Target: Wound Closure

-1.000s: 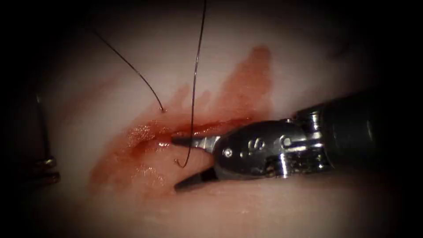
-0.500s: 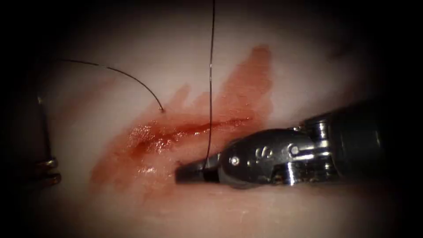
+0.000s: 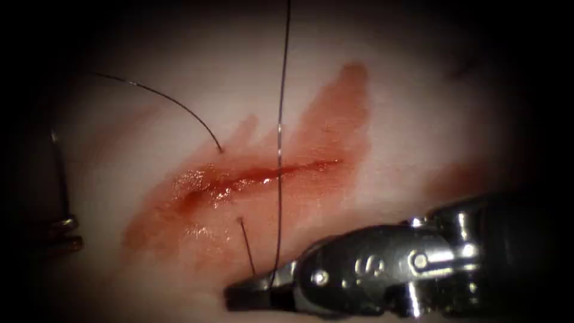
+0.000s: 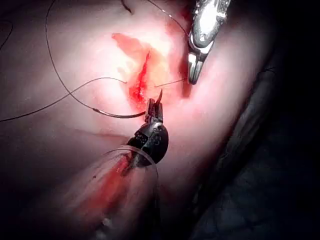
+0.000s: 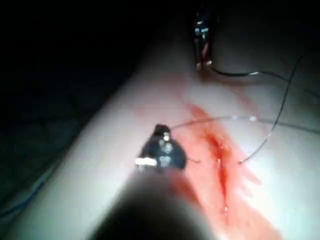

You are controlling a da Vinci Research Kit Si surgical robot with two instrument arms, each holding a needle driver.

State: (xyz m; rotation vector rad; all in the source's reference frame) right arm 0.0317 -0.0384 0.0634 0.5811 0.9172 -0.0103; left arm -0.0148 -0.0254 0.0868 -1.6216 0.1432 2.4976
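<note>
Now my right pincer (image 3: 251, 294) lies low and nearly level below the cut (image 3: 263, 174), clamped on the thread (image 3: 279, 137). My left pincer (image 4: 155, 107), tilted steeply, grips the needle (image 4: 117, 115) at its end, beside the cut, above the tissue (image 3: 418, 119).
</note>
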